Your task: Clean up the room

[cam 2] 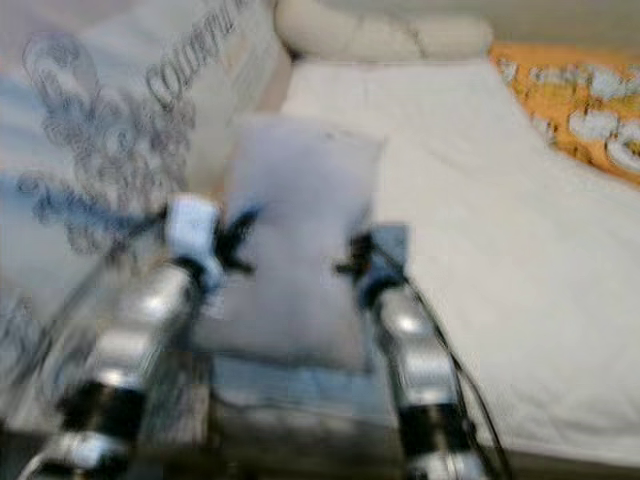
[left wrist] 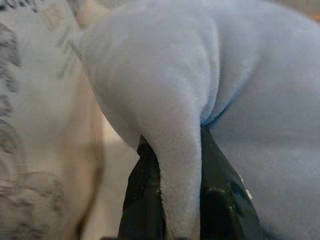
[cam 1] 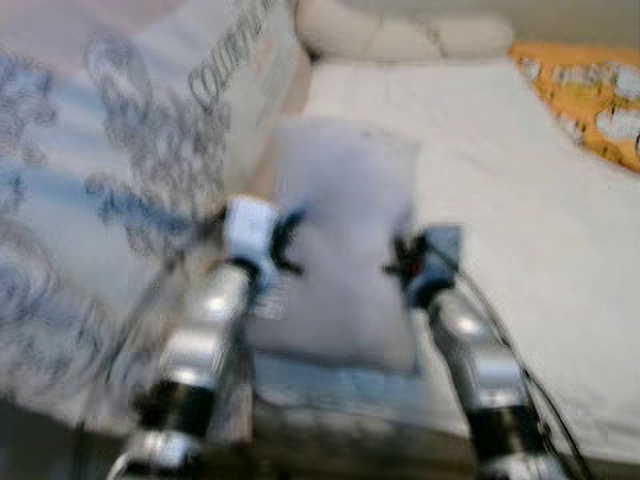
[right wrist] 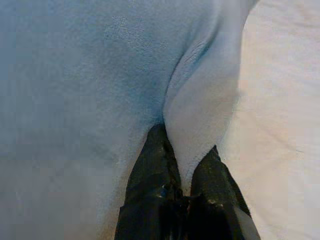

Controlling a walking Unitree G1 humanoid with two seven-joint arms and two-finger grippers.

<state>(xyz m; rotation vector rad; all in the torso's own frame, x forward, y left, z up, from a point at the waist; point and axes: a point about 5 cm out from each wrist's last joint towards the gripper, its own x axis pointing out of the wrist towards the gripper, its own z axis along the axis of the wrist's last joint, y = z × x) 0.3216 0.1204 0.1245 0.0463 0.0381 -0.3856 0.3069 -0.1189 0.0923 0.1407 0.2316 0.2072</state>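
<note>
Both silver arms are reaching forward over the near edge of the bed point(cam 1: 520, 250), angled slightly inward toward each other, and together they are holding a pale blue-grey pillow point(cam 1: 345, 240) between them. The head views are blurred. The left gripper point(cam 1: 283, 243) is pinching the pillow's left edge; in the left wrist view its black fingers point(left wrist: 142, 195) are closing tightly on a bunched fold of the soft fabric point(left wrist: 175, 165). The right gripper point(cam 1: 403, 262) is gripping the pillow's right edge in the same way, its fingers point(right wrist: 155, 170) squeezing a ridge of cloth between them. The pillow is sitting over the white sheet, its far end toward the cream headboard cushions point(cam 1: 400, 35). Just left of it, a large cushion with grey swirl print and lettering point(cam 1: 130, 150) is leaning upward. An orange patterned blanket point(cam 1: 590, 95) is lying at the far right of the bed.
</note>
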